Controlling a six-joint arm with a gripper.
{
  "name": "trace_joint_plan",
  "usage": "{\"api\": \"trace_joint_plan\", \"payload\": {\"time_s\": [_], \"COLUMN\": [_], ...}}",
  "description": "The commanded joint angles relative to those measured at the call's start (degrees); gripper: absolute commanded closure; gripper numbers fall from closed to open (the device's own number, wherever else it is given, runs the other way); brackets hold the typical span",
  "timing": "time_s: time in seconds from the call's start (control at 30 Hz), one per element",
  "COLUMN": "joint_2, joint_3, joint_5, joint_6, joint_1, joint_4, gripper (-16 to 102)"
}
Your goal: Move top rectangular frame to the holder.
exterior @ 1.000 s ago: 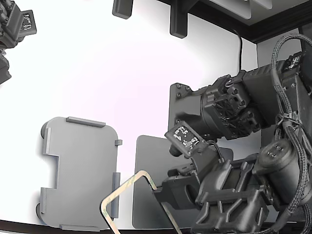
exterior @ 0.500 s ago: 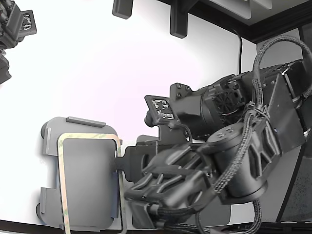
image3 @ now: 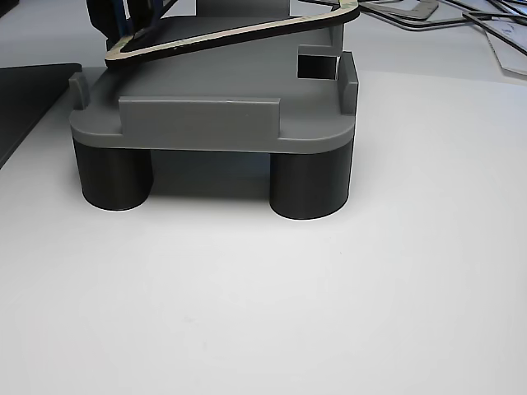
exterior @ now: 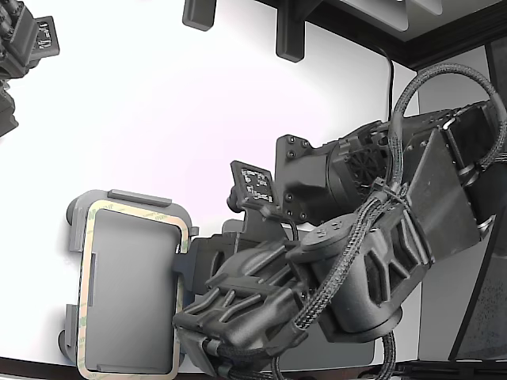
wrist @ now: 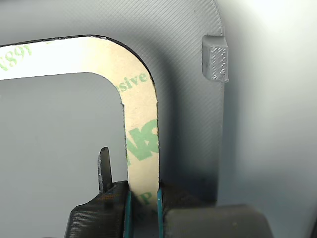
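One tool pinches frame above holder.

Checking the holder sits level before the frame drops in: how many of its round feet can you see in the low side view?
2: one foot under the holder near corner at that view's left, one foot at its right. Others may be hidden behind.

The exterior view is very bright. The white table is washed out with a faint pink glow, but the arm looks dark grey, and its small parts are easy to see. The wrist view is soft and dim, with a dark shadow beside the frame. The other view is clear up close; the holder drops a soft shadow under itself, and far things look blurry.
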Motion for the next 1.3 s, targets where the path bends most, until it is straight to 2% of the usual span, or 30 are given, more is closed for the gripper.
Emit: {"api": "trace_joint_plan", "payload": {"time_s": [0.0,0.4,1.27], "joint_2": [1.32,2.72,2.37], "joint_3": [-1.58,1.41,3.34], "joint_5": [0.09,-1.93,-2.55], "joint_6": [0.35,-0.97,-2.55], "joint_1": [-0.88,-2.11,-3.43], "joint_4": [0.62,0.62,0.53], "gripper": [97,96,91]}}
